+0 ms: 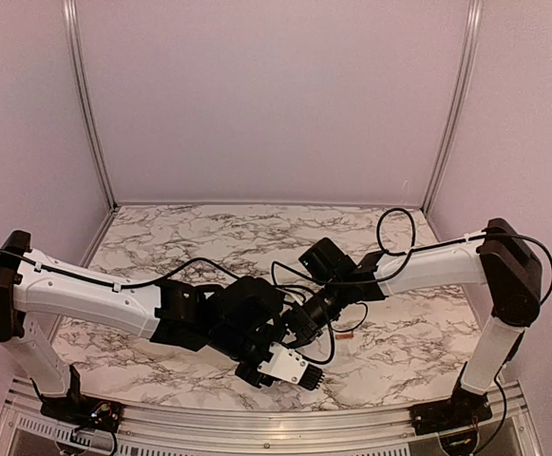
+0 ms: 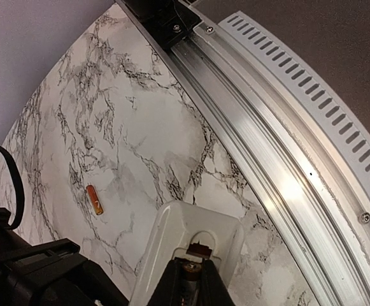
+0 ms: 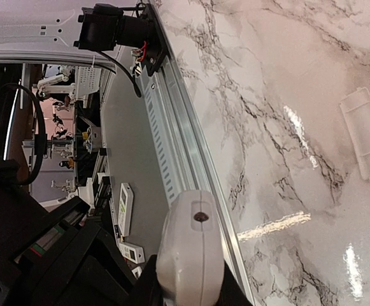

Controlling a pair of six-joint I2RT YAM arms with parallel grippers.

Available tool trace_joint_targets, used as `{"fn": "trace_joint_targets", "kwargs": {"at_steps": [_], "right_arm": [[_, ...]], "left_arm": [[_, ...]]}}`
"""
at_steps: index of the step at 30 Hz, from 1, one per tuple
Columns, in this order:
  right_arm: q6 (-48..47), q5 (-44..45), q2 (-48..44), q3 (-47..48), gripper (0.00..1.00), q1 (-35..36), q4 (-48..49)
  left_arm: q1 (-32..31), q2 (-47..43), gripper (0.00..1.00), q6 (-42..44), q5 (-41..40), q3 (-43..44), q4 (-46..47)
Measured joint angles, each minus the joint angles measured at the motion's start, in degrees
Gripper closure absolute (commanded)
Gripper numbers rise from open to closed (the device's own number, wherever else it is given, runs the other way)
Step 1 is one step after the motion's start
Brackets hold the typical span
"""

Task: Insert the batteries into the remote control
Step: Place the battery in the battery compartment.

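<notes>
Marble-patterned tabletop (image 1: pixel 209 237) enclosed by pale lilac walls (image 1: pixel 276 95), with an aluminium rail (image 2: pixel 267 146) along its near edge. Your right gripper (image 3: pixel 190 287) clamps the remote control (image 3: pixel 191 242) near that edge. Your left gripper (image 2: pixel 189 268) pinches one battery (image 2: pixel 188 278) at the recess. The other battery (image 2: pixel 94 199) lies loose on the marble.

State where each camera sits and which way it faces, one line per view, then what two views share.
Top external: above and behind the robot, looking down on the marble table; the left arm and right arm show, meeting at the remote control.
Left wrist: on the left gripper, looking along its fingers, which pinch a battery, at the remote's recess and the near-edge rail.
Right wrist: on the right gripper, looking past the remote it holds toward that rail.
Shared: both wrist views show the remote and rail.
</notes>
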Motion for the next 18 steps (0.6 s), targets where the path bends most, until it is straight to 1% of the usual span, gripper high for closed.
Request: {"fn": "trace_joint_targets", "kwargs": {"at_steps": [4,7,18], "right_arm": [[-0.24,0.44,0.07,-0.04,1.00,-0.13,-0.11],[-0.63,0.87,0.17,-0.33,1.00,-0.33,-0.13],[-0.59,2.16,0.22,-0.94,1.00,-0.50,1.29]], "left_arm": [[-0.02,0.92,0.94,-0.20,-0.50,1.03,-0.96],[-0.07,1.70,0.91,-0.28,-1.03,1.53,-1.27],[-0.57,1.95,0.83,-1.22,-3.89,1.07,-1.36]]}}
